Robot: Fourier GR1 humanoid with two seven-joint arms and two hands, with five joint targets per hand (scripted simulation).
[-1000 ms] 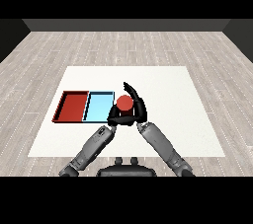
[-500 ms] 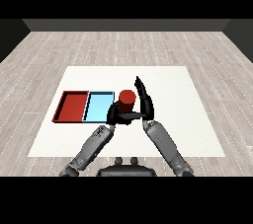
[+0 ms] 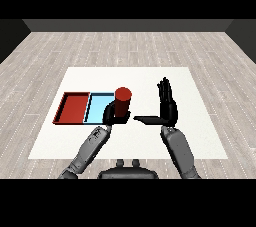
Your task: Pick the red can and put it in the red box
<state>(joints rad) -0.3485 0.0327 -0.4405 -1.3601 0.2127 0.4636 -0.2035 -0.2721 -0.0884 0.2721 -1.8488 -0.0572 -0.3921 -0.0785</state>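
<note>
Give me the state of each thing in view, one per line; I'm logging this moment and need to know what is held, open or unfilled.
red can: upright, held by the left hand, beside the light blue tray's right edge.
left hand: curled round the can's lower part.
right hand: open, fingers straight, thumb out toward the can, apart from it.
red tray: nothing in it.
light blue tray: nothing in it.

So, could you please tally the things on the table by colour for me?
Red: 2, the red can and the red tray
Light blue: 1, the light blue tray
Total: 3
</note>
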